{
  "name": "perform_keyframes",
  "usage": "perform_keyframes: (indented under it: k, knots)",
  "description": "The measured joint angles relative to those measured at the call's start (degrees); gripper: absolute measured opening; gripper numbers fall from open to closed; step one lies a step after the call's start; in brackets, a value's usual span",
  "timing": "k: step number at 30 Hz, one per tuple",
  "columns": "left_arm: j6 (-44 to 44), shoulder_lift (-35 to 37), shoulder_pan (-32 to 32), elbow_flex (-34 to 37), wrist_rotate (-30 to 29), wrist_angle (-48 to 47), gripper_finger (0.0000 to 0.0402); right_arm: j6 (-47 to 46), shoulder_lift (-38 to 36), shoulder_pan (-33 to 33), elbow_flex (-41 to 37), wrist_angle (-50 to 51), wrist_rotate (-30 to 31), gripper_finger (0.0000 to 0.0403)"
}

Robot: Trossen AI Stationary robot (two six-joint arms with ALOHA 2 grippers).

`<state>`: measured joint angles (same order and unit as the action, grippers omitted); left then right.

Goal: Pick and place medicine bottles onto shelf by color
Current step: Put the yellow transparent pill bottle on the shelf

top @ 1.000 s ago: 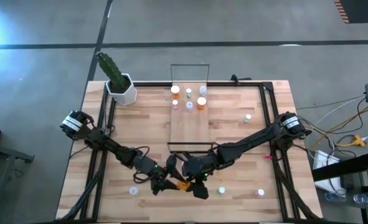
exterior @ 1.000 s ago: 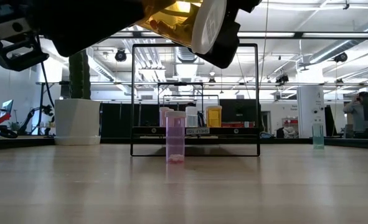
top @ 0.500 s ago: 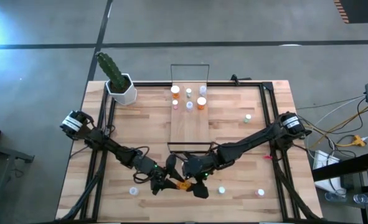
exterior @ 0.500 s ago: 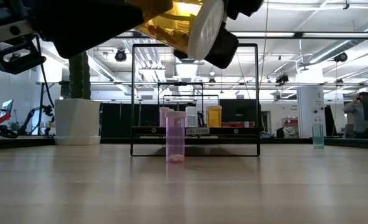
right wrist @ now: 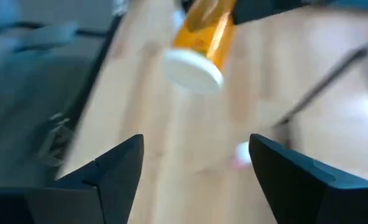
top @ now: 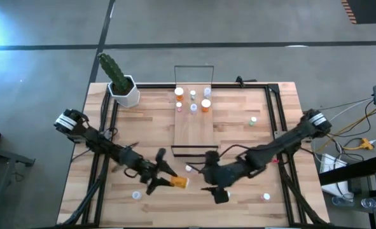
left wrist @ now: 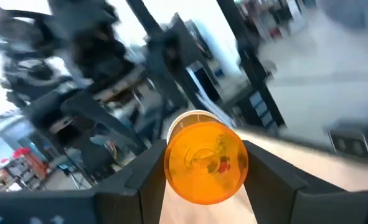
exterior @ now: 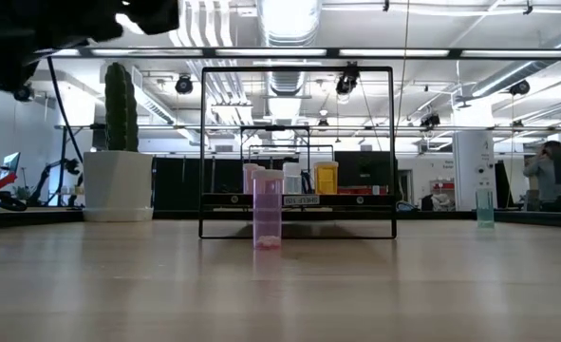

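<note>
Orange bottle (left wrist: 205, 163) gripped by left end effector (top: 164, 182) — right end effector (right wrist: 193, 171) spread, empty; low view misses both.

Grey concrete floor (top: 251, 22) — bright ceiling lights (exterior: 289, 14) overhead.

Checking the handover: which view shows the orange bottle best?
The left wrist view: the orange bottle is at its middle, clamped in the left tool. The right wrist view shows its cap end, the high view only a small shape, the low view nothing.

In the low view, only a dark arm (exterior: 62, 38) is seen, cut off by the top edge. Both wrist views are smeared; the orange bottle (right wrist: 202, 43) is blurred, and a pale spot (right wrist: 241, 152) perhaps is another bottle.
</note>
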<state>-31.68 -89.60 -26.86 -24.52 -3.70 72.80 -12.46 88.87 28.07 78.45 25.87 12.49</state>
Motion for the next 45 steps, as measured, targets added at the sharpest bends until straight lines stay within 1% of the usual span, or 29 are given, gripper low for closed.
perform_keyframes:
  k: [2, 4, 6, 8, 11, 14, 15, 17, 20, 24, 26, 30, 34, 37, 39, 45]
  knots:
    - [2.27, 0.60, 0.18, 2.87, 0.00, 7.69, 0.0162, 1.79, -1.75, 1.64, -1.70, -1.57, 8.35, 0.0274]
    - [4.67, 1.01, 0.43, 5.41, -0.07, 16.39, 0.0162, 4.77, -2.69, 2.37, -4.66, -6.84, 15.39, 0.0269]
    - [6.35, 2.76, 1.03, 6.00, -0.21, 17.10, 0.0162, 9.03, -2.93, 2.37, -8.29, -14.73, 19.37, 0.0264]
    - [8.20, 4.56, 1.23, 6.10, -1.13, 17.27, 0.0162, 14.84, -2.67, 1.78, -12.30, -25.17, 20.47, 0.0260]
    - [8.54, 6.53, 1.54, 5.47, -1.11, 17.09, 0.0162, 24.12, -1.78, 0.20, -18.31, -42.48, 19.84, 0.0256]
    - [8.10, 8.81, 2.19, 5.32, -0.86, 17.32, 0.0162, 30.95, -1.30, -1.50, -24.02, -58.59, 16.50, 0.0256]
    - [7.54, 9.50, 2.42, 5.37, -0.92, 17.28, 0.0162, 32.38, -1.23, -2.25, -25.80, -63.94, 14.55, 0.0256]
    - [7.10, 10.83, 2.97, 5.48, -0.75, 17.14, 0.0162, 34.66, -0.71, -3.57, -29.12, -76.27, 9.88, 0.0255]
    - [7.05, 13.05, 4.42, 5.22, 0.66, 17.19, 0.0162, 36.79, 0.97, -5.84, -32.57, -91.80, 4.00, 0.0254]
    - [6.86, 16.62, 6.90, 3.66, 2.41, 17.12, 0.0162, 37.13, 3.99, -8.66, -32.91, -105.22, 2.54, 0.0254]
    - [6.88, 18.21, 8.38, 2.71, 3.76, 17.25, 0.0162, 37.35, 5.07, -10.15, -31.11, -107.11, 1.06, 0.0255]
    - [8.32, 21.07, 11.20, 1.92, 5.80, 16.91, 0.0162, 34.02, 6.95, -13.18, -25.61, -106.16, -4.33, 0.0265]
    - [10.22, 21.04, 13.24, 1.76, 6.88, 16.52, 0.0162, 28.12, 9.62, -16.13, -18.81, -102.85, -10.98, 0.0277]
    - [10.33, 20.36, 13.80, 1.76, 7.16, 16.61, 0.0162, 24.22, 12.18, -17.69, -14.42, -100.49, -14.83, 0.0284]
    - [10.32, 20.05, 13.80, 1.76, 7.19, 16.63, 0.0162, 23.04, 14.06, -18.09, -12.12, -100.29, -15.87, 0.0287]
    - [10.30, 19.93, 13.80, 1.88, 7.17, 16.65, 0.0162, 24.05, 18.04, -18.09, -7.61, -100.13, -16.18, 0.0288]
